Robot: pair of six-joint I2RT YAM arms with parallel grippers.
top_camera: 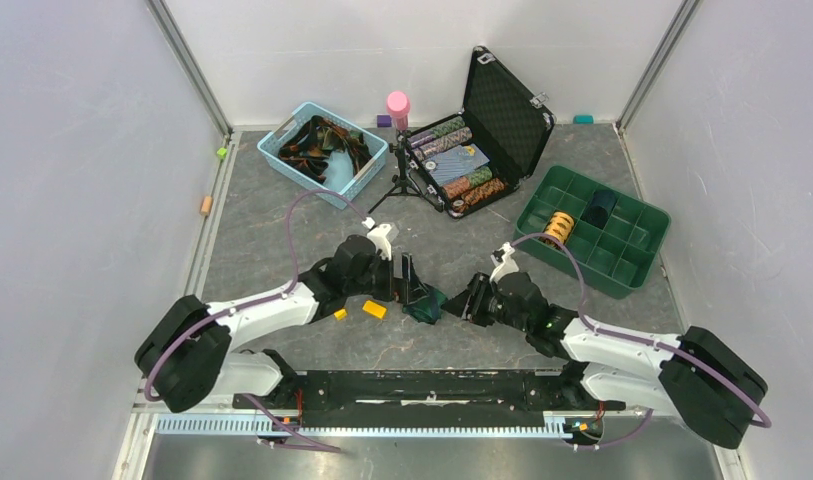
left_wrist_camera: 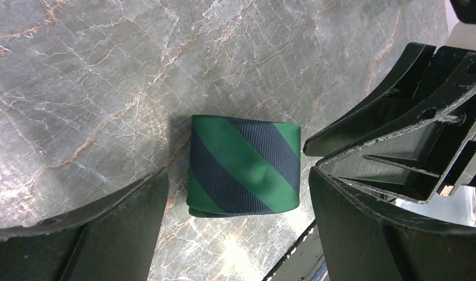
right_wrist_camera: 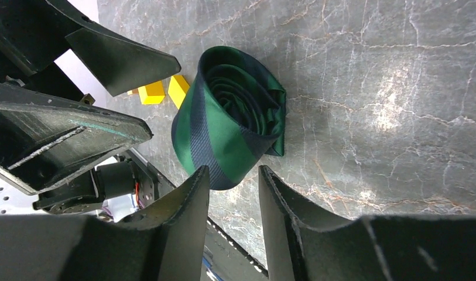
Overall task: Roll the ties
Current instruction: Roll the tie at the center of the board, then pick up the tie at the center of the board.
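Note:
A dark green-and-navy striped tie (top_camera: 424, 305) lies rolled into a coil on the grey marble table (top_camera: 282, 230), between the two grippers. In the left wrist view the roll (left_wrist_camera: 244, 167) lies on its side between my left gripper's (left_wrist_camera: 238, 199) wide-open fingers, touching neither. My left gripper also shows in the top view (top_camera: 414, 285). In the right wrist view the coil (right_wrist_camera: 223, 117) shows its spiral end. My right gripper (right_wrist_camera: 232, 184) is narrowly open, with the roll's lower edge just at its fingertips. It also shows in the top view (top_camera: 460, 300).
A blue basket (top_camera: 367, 165) at the back left holds loose ties. An open black case (top_camera: 507, 115) holds poker chips. A green divided tray (top_camera: 632, 245) holds an orange roll (top_camera: 557, 228) and a dark roll (top_camera: 600, 208). Small yellow blocks (top_camera: 374, 309) lie beside the left gripper. A pink cylinder (top_camera: 397, 105) and a small tripod (top_camera: 402, 185) stand at the back.

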